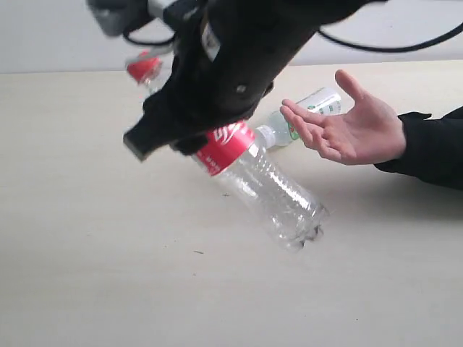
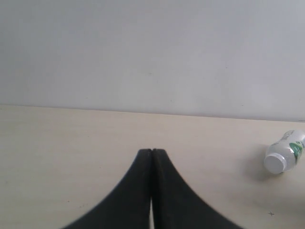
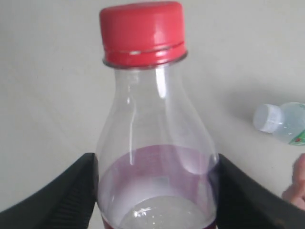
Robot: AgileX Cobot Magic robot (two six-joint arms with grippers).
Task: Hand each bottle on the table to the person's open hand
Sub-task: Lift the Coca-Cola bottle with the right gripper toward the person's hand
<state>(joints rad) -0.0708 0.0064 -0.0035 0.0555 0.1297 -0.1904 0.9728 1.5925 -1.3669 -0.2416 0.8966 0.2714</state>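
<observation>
Right gripper (image 3: 157,191) clamps the red-label bottle (image 1: 278,199), tilted over the tabletop (image 1: 101,289) middle, just short of the hand (image 1: 358,130), handover unfinished; green-label bottle (image 1: 307,108) lies toward the far edge; left gripper (image 2: 151,152) closed, empty

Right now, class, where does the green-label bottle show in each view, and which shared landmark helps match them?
Exterior view: the green-label bottle lies on its side right of centre, just behind the person's open hand.
Left wrist view: at the picture's right edge, white cap facing us.
Right wrist view: at the picture's right edge, past the held red-label bottle.
Shared landmark: the beige table under it.
</observation>
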